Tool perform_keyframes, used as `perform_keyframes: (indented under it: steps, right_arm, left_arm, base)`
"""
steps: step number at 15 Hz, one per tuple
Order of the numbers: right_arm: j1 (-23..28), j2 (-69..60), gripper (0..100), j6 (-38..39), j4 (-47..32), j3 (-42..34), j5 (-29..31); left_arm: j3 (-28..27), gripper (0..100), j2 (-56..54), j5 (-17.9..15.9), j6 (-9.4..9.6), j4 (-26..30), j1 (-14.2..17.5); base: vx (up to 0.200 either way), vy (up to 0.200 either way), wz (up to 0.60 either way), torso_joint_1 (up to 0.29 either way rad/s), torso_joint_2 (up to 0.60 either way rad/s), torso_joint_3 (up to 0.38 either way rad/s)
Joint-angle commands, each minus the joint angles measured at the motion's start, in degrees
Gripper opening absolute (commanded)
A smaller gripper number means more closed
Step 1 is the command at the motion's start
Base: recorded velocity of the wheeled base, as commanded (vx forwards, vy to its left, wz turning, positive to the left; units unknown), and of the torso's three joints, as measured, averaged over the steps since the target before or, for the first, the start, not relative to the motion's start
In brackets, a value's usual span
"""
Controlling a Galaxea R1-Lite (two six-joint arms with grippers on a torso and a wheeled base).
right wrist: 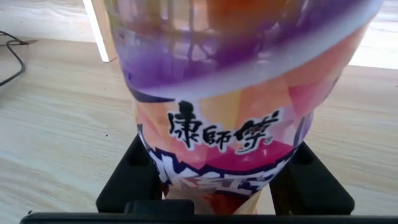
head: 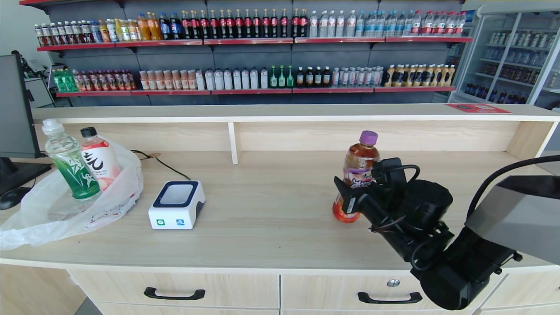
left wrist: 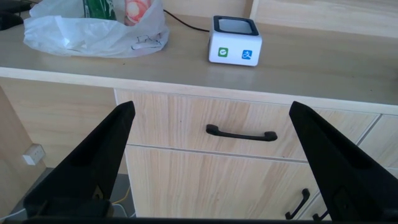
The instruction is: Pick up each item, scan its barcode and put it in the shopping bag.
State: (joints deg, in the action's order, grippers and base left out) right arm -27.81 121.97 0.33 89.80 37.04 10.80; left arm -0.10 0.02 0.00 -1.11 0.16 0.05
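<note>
An amber tea bottle with a purple cap stands a little tilted on the wooden counter, right of centre. My right gripper is shut on its lower half. In the right wrist view the bottle's purple and orange label sits between the two black fingers. A white shopping bag lies at the counter's left end with a green-label bottle and a white-label bottle upright in it. The white scanner sits between bag and tea bottle. My left gripper hangs open in front of the counter.
A black cable runs from the scanner to the back left. A monitor stands at the far left beside the bag. A raised back ledge with a divider bounds the counter. Drawers with black handles face my left gripper.
</note>
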Motion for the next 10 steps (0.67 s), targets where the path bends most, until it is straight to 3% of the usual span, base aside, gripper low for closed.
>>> perform_keyframes:
  steps: [1, 5, 8, 10]
  right_arm:
    - [-0.1, -3.1, 0, 0.0, 0.2, -0.9, 0.0]
    - [-1.4, -8.9, 0, 0.0, 0.2, -3.7, 0.0]
    - [-5.5, -14.7, 0, 0.7, 0.2, -5.9, 0.0]
    - [-5.9, -19.6, 0, 0.8, 0.2, -12.4, 0.0]
  left_arm:
    - [0.0, 100, 0.1, 0.0, -0.03, 0.0, 0.0]
    - [0.0, 100, 0.0, 0.0, -0.03, 0.0, 0.0]
    - [0.0, 100, 0.0, 0.0, -0.03, 0.0, 0.0]
    - [0.0, 100, 0.0, 0.0, -0.03, 0.0, 0.0]
  base:
    - [0.000, 0.000, 0.00, 0.000, 0.00, 0.000]
    - [0.000, 0.000, 0.00, 0.000, 0.00, 0.000]
    - [0.000, 0.000, 0.00, 0.000, 0.00, 0.000]
    - [0.000, 0.000, 0.00, 0.000, 0.00, 0.000]
